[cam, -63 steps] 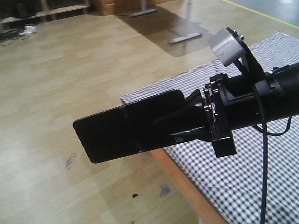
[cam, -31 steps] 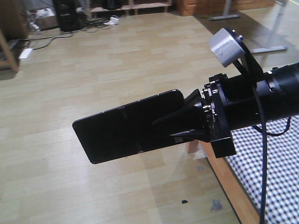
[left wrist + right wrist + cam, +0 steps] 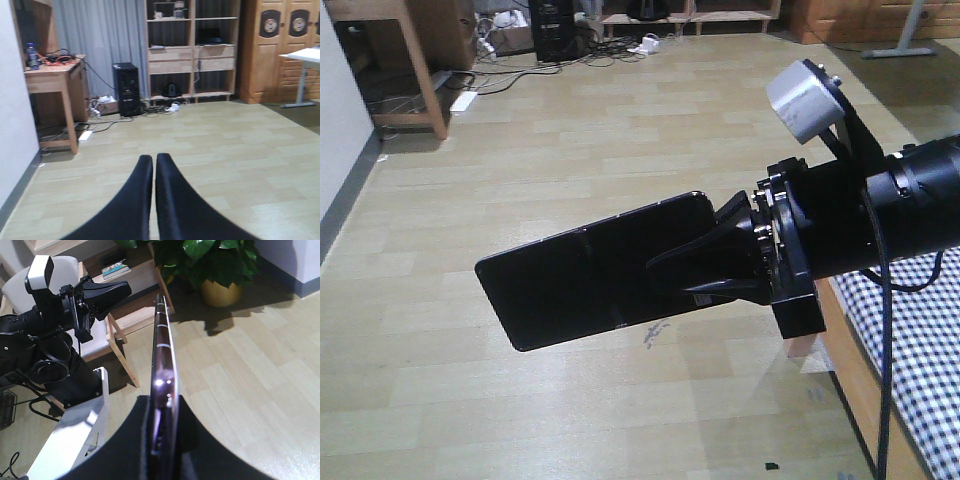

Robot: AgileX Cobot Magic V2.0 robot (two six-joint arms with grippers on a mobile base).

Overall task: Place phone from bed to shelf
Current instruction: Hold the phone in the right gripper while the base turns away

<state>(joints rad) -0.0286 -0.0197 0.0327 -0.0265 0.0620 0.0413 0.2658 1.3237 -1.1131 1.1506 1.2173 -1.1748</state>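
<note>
Your right gripper (image 3: 665, 272) pinches the thin glossy black phone (image 3: 570, 275) by one end, holding it in the air clear of the black-and-white checked bed (image 3: 920, 340). The pickup is done; carrying and setting down remain. Your left gripper (image 3: 153, 160) has its jaws pressed together, empty. Mind the bed's wooden side rail (image 3: 850, 350) just beside the arm. Open pale plank floor (image 3: 225, 150) lies ahead. The light-wood cubby shelf unit (image 3: 192, 55), likely your goal, stands well apart at the far wall.
</note>
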